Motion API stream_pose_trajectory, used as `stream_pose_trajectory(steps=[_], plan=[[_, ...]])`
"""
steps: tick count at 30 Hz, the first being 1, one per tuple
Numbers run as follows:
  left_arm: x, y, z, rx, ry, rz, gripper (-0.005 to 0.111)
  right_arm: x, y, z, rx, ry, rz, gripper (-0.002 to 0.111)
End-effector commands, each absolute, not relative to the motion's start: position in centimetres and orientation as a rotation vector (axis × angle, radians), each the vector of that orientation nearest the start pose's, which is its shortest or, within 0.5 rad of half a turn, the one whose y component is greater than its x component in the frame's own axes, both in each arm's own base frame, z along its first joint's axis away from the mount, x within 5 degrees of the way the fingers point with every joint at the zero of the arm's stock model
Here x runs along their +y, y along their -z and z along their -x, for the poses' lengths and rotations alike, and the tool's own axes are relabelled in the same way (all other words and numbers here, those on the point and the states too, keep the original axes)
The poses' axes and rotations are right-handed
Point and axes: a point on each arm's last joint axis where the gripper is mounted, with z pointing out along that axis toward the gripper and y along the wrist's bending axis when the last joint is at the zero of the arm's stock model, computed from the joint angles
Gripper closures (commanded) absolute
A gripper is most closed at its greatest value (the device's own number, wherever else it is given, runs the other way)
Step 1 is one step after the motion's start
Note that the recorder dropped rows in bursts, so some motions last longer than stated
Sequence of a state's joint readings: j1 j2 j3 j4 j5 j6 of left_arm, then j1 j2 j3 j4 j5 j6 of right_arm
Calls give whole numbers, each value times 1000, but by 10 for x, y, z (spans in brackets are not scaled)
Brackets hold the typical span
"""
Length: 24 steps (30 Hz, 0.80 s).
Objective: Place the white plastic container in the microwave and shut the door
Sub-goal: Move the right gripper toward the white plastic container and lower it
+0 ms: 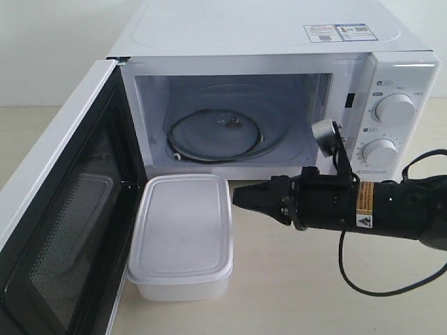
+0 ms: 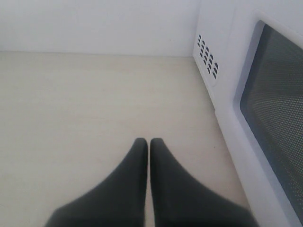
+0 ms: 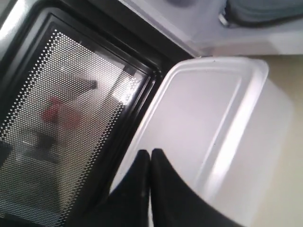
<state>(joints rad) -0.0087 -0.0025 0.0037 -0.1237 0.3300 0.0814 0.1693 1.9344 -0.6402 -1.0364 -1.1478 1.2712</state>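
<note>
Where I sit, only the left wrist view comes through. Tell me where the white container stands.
Observer: The white plastic container stands on the table, just in front of the microwave's open cavity, beside the swung-out door.
Operator: Report the right pincer.
Observer: The right pincer is shut, its tip at the container's right edge near the lid; I cannot tell whether it touches.
</note>
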Motion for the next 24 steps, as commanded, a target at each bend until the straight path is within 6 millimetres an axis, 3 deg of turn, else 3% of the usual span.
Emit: stream_pose_trajectory(steps=[1, 5, 8, 12, 24], plan=[[-4, -185, -54, 1796, 73, 0, 102, 124, -128, -286, 2130, -1488, 100, 109], [-4, -185, -54, 1796, 73, 0, 102, 123, -121, -287, 2288, -1439, 88, 105], [-4, -185, -54, 1796, 73, 0, 102, 122, -116, -288, 2401, -1368, 115, 89], [-4, -185, -54, 1796, 73, 0, 102, 123, -118, -291, 2416, -1374, 107, 67], [-4, -185, -54, 1796, 73, 0, 102, 132, -116, -308, 2516, -1392, 85, 65]])
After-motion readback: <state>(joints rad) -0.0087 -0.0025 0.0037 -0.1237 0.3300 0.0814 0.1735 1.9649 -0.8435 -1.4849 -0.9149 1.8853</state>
